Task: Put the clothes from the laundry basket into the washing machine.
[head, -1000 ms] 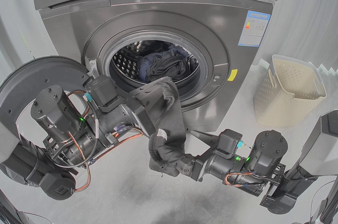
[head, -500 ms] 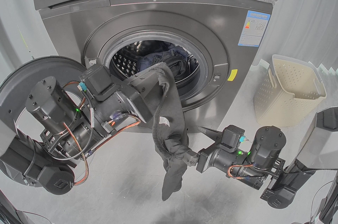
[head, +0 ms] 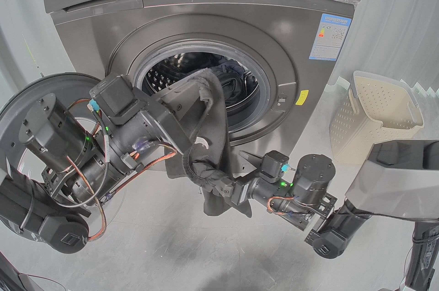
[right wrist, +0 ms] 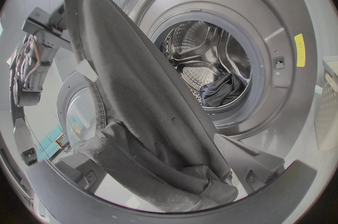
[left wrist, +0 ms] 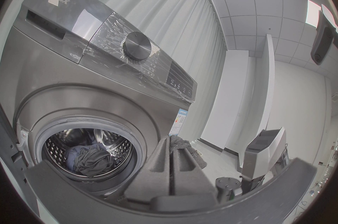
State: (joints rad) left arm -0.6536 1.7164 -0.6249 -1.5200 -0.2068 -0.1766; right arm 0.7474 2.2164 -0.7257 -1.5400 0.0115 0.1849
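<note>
Laundry looks nearly done: dark clothes point(head: 231, 77) already lie in the drum point(head: 167, 77) of the washer point(head: 274, 27). The basket point(head: 379, 118), on the floor point(head: 183, 251) off the washer's right corner, shows no cloth in the part I can see.

One black garment point(head: 215, 132) is left, and it hangs in front of the drum's mouth. The left end effector point(left wrist: 171, 154) is closed on the garment's top edge, just at the mouth's lower left rim. The right end effector point(head: 225, 187) is open around the bunched lower end well below the rim. Cloth covers it, but it is not gripping yet.

The door point(head: 50, 91) stands swung wide at the left, beside the left arm. The mouth is partly blocked by the left end effector and the garment, and a loose tail dangles low and might snag on the lip.
</note>
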